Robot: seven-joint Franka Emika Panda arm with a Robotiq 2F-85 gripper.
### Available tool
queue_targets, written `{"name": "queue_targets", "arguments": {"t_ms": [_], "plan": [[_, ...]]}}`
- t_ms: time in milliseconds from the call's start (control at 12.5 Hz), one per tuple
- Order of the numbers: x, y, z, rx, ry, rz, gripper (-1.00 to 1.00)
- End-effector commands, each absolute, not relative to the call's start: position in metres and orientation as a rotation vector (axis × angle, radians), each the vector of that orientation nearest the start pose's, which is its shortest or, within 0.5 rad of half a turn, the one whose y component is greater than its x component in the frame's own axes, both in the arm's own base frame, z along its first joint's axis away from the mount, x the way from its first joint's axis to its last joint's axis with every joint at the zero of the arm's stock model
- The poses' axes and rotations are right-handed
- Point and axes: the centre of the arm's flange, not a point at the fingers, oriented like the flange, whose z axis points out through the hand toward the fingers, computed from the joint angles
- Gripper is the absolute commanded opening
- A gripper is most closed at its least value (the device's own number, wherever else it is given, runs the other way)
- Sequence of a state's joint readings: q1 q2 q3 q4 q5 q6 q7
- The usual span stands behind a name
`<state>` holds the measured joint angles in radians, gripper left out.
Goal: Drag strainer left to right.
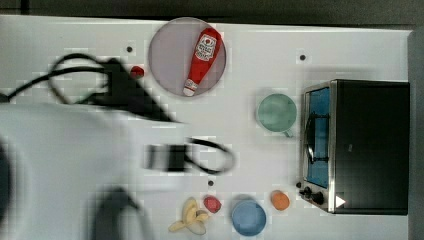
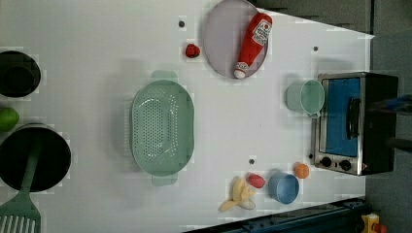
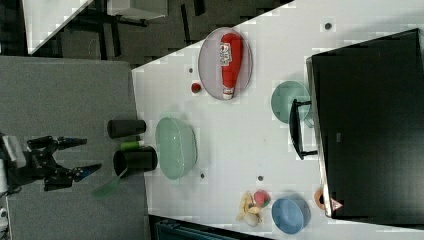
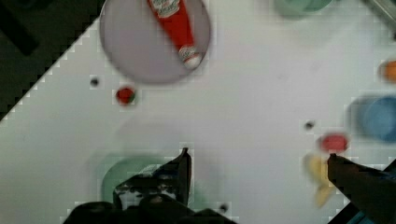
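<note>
The gripper (image 4: 257, 158) is hanging high above the table with its fingers spread wide, holding nothing. The strainer (image 2: 162, 127) is sitting right below it, untouched. It looks like the dragging is not starting yet.

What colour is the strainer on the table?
Pale mint green, with a finely perforated bottom; the strainer shows best in the left view.

In the top view we see the arm (image 1: 75, 150) as a blurred white mass covering the table's left part. The wrist view's edge cuts off the ketchup bottle (image 4: 175, 28), the cup (image 4: 299, 5) and the blue bowl (image 4: 378, 116), and a finger (image 4: 180, 172) overlaps the strainer (image 4: 116, 172).
</note>
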<state>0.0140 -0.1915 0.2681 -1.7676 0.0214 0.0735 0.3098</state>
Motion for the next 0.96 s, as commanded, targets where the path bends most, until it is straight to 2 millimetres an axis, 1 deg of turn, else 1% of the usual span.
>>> {"name": "queue_targets", "arguments": {"t_ms": [80,240,320,480,560,720,800,960], "plan": [[0.464,0.240,0.574,-2.768,1.575,0.017,1.00],[0.462,0.281,0.536,-2.634,1.775,0.028,1.00],[0.461,0.299,0.514,-2.554,1.871,0.032,1.00],[0.462,0.323,0.464,-2.410,2.004,0.033,1.00],[0.462,0.330,0.438,-2.367,2.037,0.037,1.00],[0.461,0.336,0.387,-2.315,2.059,0.082,1.00],[0.461,0.338,0.363,-2.302,2.049,0.108,1.00],[0.462,0.340,0.322,-2.276,2.053,0.167,1.00]]}}
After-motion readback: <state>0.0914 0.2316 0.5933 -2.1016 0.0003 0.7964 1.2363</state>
